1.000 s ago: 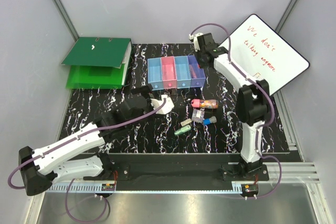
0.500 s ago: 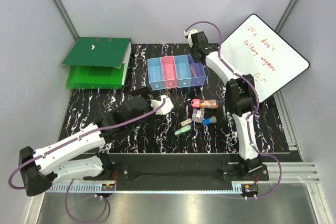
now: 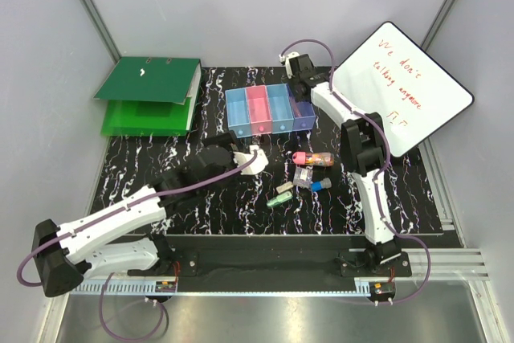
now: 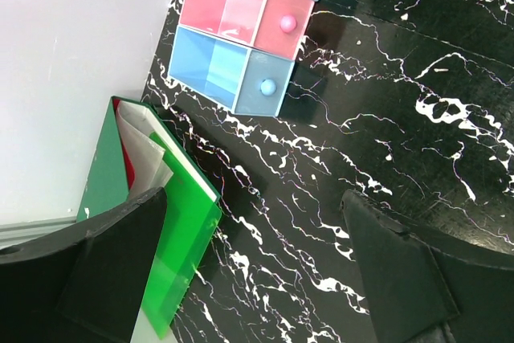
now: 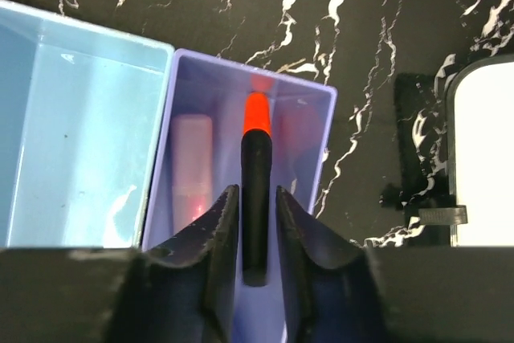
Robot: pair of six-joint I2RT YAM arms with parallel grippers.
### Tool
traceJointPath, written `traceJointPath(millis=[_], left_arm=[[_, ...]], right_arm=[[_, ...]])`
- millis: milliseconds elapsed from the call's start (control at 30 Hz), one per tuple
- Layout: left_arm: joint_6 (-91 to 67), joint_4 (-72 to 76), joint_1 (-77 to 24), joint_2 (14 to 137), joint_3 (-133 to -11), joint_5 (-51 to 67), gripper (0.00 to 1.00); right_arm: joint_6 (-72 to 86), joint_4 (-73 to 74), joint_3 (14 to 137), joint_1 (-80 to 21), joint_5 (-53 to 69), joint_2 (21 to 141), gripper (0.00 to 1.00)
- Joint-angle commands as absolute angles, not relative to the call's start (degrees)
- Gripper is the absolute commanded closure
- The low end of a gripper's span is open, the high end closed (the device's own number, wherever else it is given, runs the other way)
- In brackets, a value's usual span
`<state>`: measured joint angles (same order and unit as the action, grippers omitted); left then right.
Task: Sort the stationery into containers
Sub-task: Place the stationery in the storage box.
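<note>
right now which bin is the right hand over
The purple bin, at the right end of the row; the right hand is directly above it.

The right claw (image 5: 256, 192) blocks the mouth of the purple bin (image 5: 318, 142). The blue bin (image 5: 80, 118) beside it is free. Before the left claw (image 4: 253, 198) there is bare worktop (image 4: 385, 118).

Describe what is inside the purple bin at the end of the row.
Inside the purple bin lies a pale pink piece. A black, orange-tipped marker lies there too, under the right gripper, whose fingers hide the bin's near end.
</note>
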<state>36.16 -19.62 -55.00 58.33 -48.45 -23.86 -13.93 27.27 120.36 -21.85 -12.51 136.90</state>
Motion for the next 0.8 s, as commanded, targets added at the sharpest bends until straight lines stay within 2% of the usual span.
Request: traceJointPath(millis=[0, 100, 333, 567, 633, 767], left_arm=[[37.0, -16.7, -54.3, 58.5, -51.9, -23.7, 0.01], [37.4, -16.7, -54.0, 58.7, -52.5, -23.6, 0.01], [37.4, -17.1, -53.8, 58.2, -53.5, -23.6, 0.01], [37.1, -19.2, -53.8, 57.6, -54.8, -23.6, 0.01], [38.5, -20.6, -53.8, 57.2, -55.0, -22.9, 0.01], [41.2, -23.7, -53.8, 57.0, -56.0, -20.7, 0.01]], right_arm=[[-14.0, 27.3, 118.3, -23.4, -11.5, 133.8, 0.61], [-14.1, 27.3, 115.9, -24.0, -11.7, 131.5, 0.55], [-15.7, 27.6, 112.6, -25.6, -13.9, 125.6, 0.50], [-18.4, 28.9, 108.7, -25.8, -13.5, 110.2, 0.45], [-22.0, 30.9, 105.6, -25.8, -10.7, 106.7, 0.43], [-40.5, 35.9, 97.1, -25.8, -5.1, 96.0, 0.39]])
